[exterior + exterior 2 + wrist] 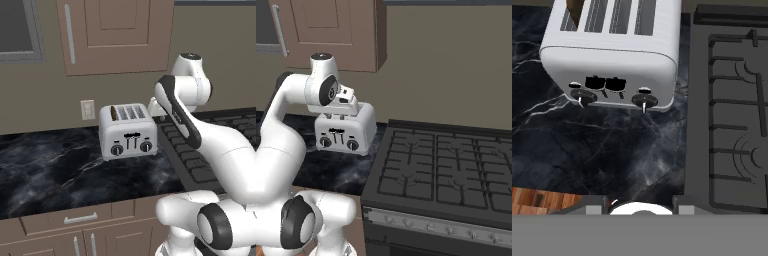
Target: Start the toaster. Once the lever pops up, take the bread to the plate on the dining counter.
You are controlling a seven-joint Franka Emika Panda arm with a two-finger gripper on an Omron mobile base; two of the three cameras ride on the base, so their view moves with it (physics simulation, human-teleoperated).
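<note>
Toaster [609,55] sits on the black marble counter [50,170] just left of the stove [446,165]; gripper [641,202] hovers above and in front of it, levers [604,84] lying ahead and below the fingertips; jaw state cannot be told. Bread [115,113] stands in the leftmost slot, brown edge showing; toaster's long axis runs left-right along the wall; levers look unpressed, I'd judge.

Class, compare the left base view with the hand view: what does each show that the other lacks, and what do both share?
Left base view alone: a wall outlet, the brown upper cabinet with its handle, and the drawers under the counter. Hand view alone: a strip of wooden floor beyond the counter's edge. Both: the toaster with the bread in its leftmost slot, the black marble counter, and the stove beside it.
</note>
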